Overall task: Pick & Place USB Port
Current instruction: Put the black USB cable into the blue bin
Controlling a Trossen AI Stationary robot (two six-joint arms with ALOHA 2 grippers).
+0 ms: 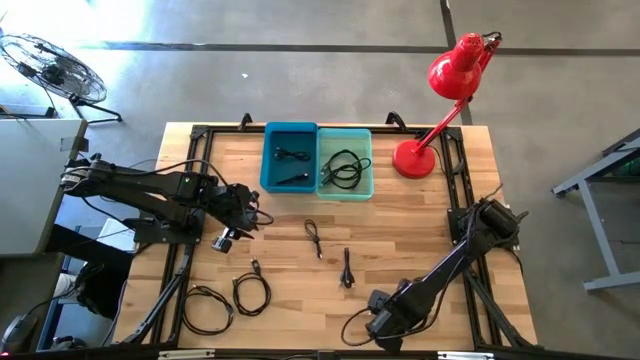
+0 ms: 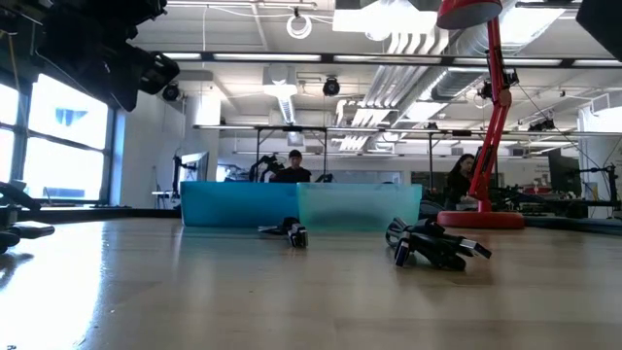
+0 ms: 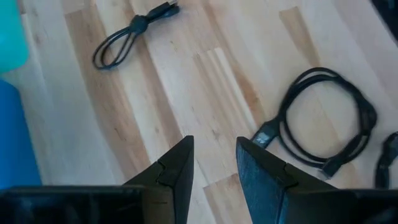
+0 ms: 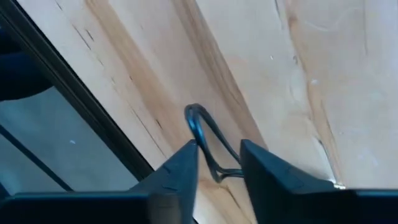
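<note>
Right wrist view showed the right gripper (image 4: 219, 163) low at the worktop's (image 1: 420, 230) near edge, far from the 2 bins (image 1: 317, 160), jaws narrowed around a thin cable loop (image 4: 202, 127), seemingly to lift it, while the left gripper (image 3: 214, 163) hovered part-open, empty.

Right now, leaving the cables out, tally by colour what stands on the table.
Blue bin: 1
Teal bin: 1
Red lamp: 1
Total: 3
</note>
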